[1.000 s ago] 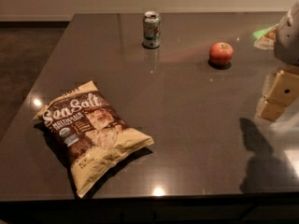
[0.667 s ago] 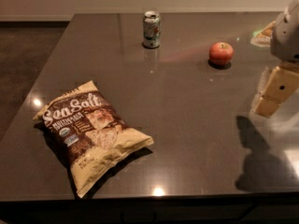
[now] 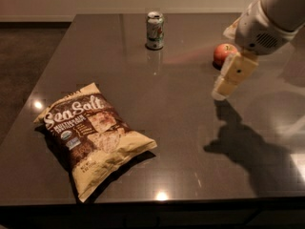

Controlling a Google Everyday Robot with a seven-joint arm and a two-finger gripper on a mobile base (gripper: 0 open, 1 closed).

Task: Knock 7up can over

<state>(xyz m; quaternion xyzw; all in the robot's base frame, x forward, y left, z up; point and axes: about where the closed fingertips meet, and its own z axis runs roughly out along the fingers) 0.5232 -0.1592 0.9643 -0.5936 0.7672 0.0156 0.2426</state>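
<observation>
The 7up can stands upright near the far edge of the dark table, green and white with a silver top. My gripper hangs above the table at the right, its cream-coloured tip pointing down and left. It is well to the right of the can and nearer to me, apart from it. The white arm housing rises behind it to the upper right.
A red apple sits just behind the gripper, partly covered by it. A Sea Salt chip bag lies flat at the front left. The arm's shadow falls on the table at the right. The floor drops off at the left.
The arm and gripper have moved left, further over the table and toward the can's side, now partly covering the apple. Can, apple and bag have not moved.
</observation>
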